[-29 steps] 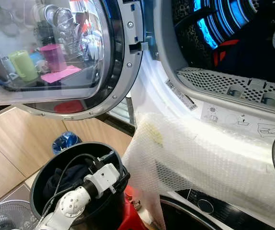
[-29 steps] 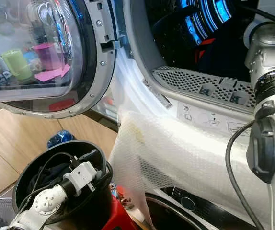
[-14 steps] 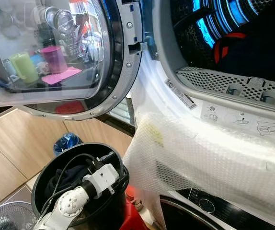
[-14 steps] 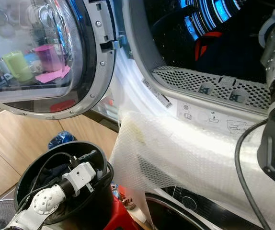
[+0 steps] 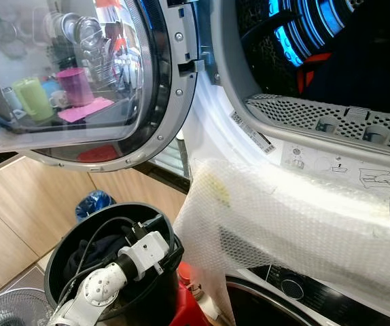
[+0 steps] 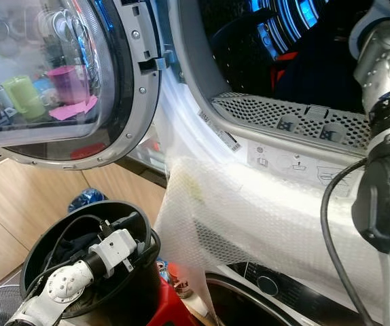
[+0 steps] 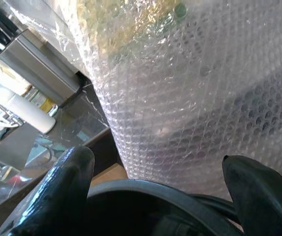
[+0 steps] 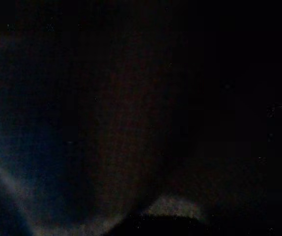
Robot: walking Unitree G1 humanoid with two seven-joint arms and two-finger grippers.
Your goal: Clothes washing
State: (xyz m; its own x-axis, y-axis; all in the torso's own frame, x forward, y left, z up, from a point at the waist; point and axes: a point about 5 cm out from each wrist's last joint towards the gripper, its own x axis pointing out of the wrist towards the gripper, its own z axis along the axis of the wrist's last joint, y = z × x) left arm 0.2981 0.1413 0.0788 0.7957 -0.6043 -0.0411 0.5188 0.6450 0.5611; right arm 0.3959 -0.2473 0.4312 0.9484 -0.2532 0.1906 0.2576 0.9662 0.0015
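The washer's round door (image 5: 66,75) stands swung out to the left, leaving the drum (image 5: 276,41) exposed. Dark clothes (image 5: 365,61) with a red piece (image 5: 307,71) lie inside the drum. My right arm (image 6: 385,61) reaches up into the drum mouth at the right; its wrist view is almost black. A black bucket (image 5: 58,248) at the lower left holds dark clothes (image 5: 90,252). My left gripper (image 7: 158,194) hovers open over the bucket's rim, its fingers (image 7: 62,187) wide apart with nothing between them.
Bubble wrap (image 5: 297,224) hangs over the machine's front, right beside the bucket. A second machine's panel (image 5: 290,291) sits below it. A red object (image 5: 189,305), a blue bag (image 5: 93,202) and a fan (image 5: 8,311) crowd the floor by wooden cabinets (image 5: 18,204).
My right arm has shifted slightly at the drum mouth. The left arm stays put in the bucket. The view has moved a little.
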